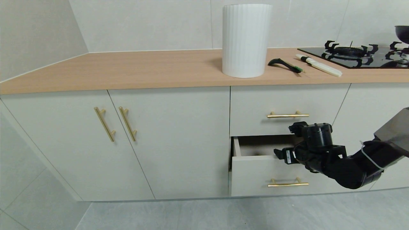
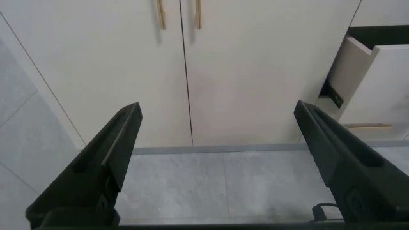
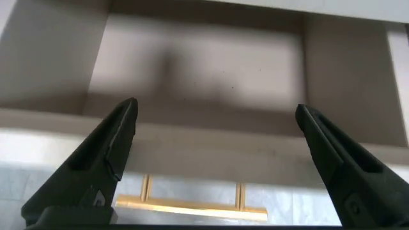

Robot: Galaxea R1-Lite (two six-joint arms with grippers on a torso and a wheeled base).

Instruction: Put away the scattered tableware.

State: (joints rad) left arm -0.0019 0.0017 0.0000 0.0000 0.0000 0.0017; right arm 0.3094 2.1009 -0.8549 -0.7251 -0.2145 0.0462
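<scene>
Black fingers of the right pincer (image 3: 215, 107) stand spread wide with nothing between them, poised at the mouth of the open lower drawer (image 1: 252, 172), just above its front panel. One gold bar handle (image 1: 288, 183) runs across that panel. Directly above sits a second drawer (image 1: 255, 105), shut, with a matching handle (image 1: 288, 115).

Left of the drawers are two cabinet doors (image 1: 64, 143), closed, each with one gold handle near the seam between them. The left pincer (image 2: 217, 107) hangs low before those doors, over the grey floor (image 2: 211, 185), its fingers likewise spread and holding nothing.

Up on the wooden tabletop (image 1: 143, 70) lie two loose utensils, side by side and apart: a black peeler (image 1: 284, 65) and a white knife (image 1: 319, 65). One tall white ribbed canister (image 1: 246, 40) stands upright just left of the peeler; a black gas hob (image 1: 351, 56) lies to the right of the knife.
</scene>
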